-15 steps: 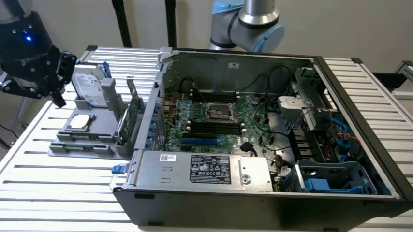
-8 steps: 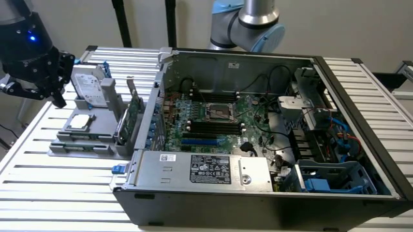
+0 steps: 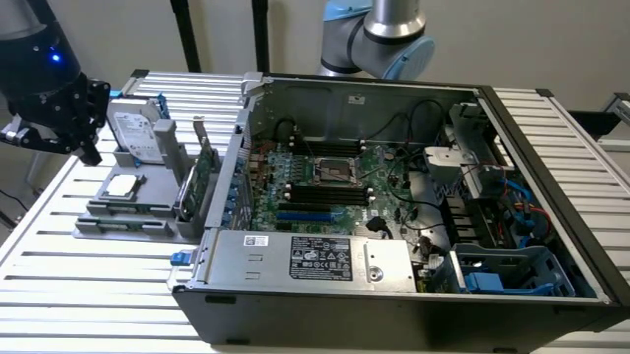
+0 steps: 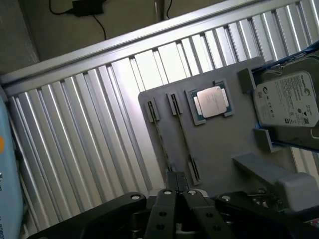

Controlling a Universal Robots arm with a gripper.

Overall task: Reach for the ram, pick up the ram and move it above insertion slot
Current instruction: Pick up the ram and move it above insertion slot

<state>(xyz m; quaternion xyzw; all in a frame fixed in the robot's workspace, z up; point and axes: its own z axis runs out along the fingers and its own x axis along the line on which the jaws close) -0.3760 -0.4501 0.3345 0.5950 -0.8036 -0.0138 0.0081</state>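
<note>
The hand, closed narrow and empty, hangs above the grey holder where the ram stands on edge: light, stiff, fragile; likely best pinched across its flat faces mid-length.

The place was a robotics lab or workshop: an open computer case sat on a slatted aluminium bench, a robot arm beyond it.
</note>
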